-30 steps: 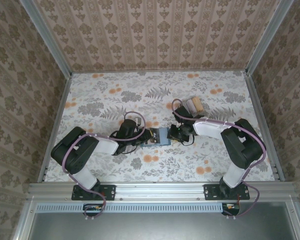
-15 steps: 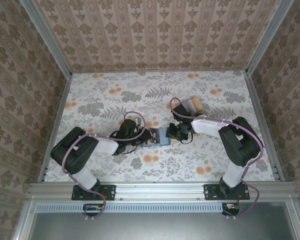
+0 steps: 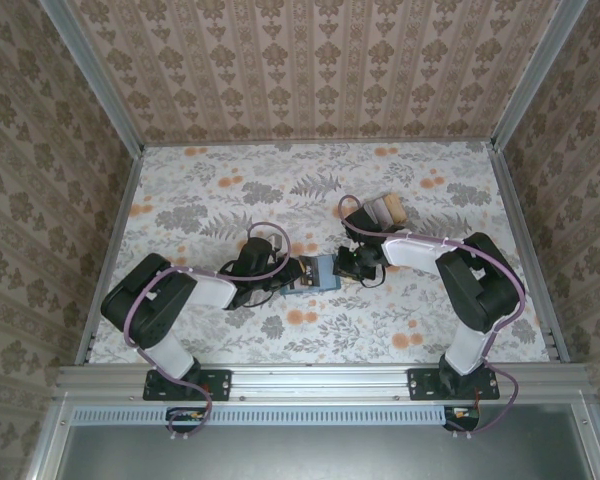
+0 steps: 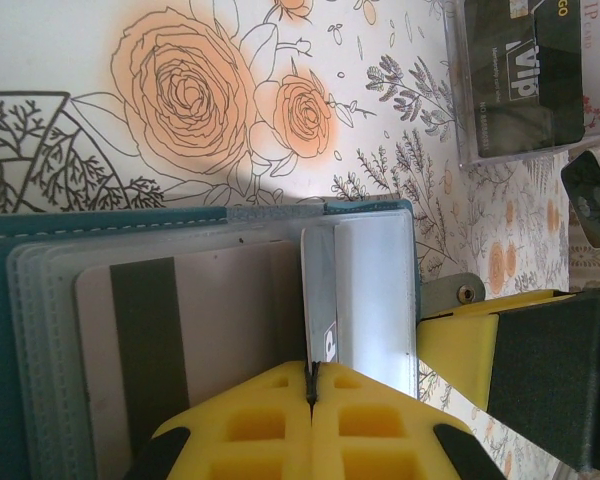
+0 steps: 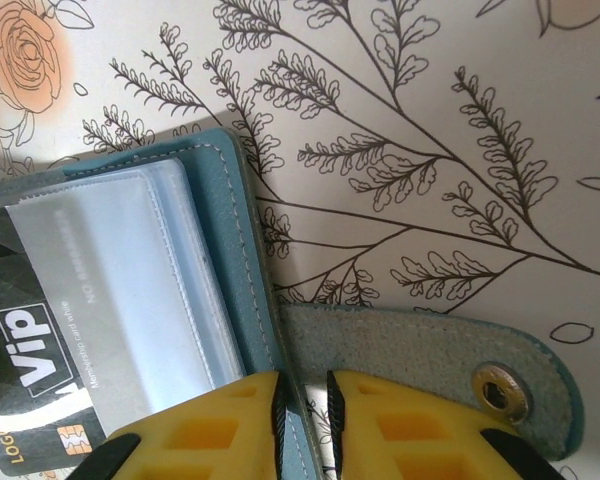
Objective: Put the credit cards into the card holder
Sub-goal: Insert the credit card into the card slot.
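Yellow left end effector (image 4: 312,400): fingers pressed together, clenched on the near edge of a dark card (image 4: 320,290).
Held card: the dark card runs straight ahead of those fingers, in among the clear sleeves (image 4: 375,290) of the card holder (image 4: 130,218).
Stored card: a tan card (image 4: 230,320) with a dark stripe lies in the sleeves just left of the left fingers.
Right end effector (image 5: 302,400): yellow fingers almost together, open a little around the teal cover edge of the card holder.
Holder: open on the floral surface (image 5: 430,120), between the two end effectors and touching both.
Strap (image 5: 430,360): flat on the surface just right of the right fingers, with a metal snap (image 5: 500,393) at its far end.
Clear case (image 4: 525,80): ahead and right of the left end effector, apart from the holder, with a black VIP card inside.
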